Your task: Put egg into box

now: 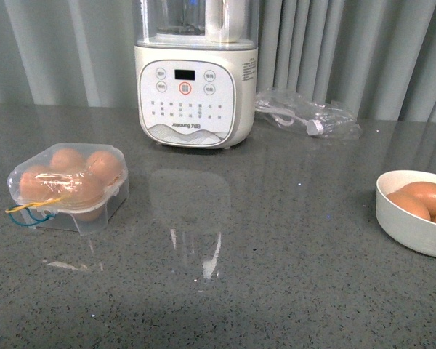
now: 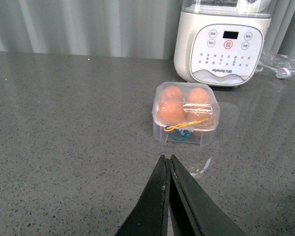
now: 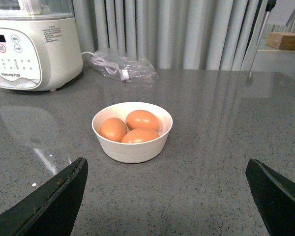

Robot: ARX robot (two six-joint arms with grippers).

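Already the box sits lid-down on the desk at the left, four eggs inside, so the job looks done; that would explain both arms hanging back. Left tool is pressed together, near the box but apart; right tool is spread wide before the bowl holding three spare eggs

Open middle: bare table between box and bowl.
Rear obstacles: soy-milk maker, beside it a plastic bag.
Box: lid closed over the eggs.
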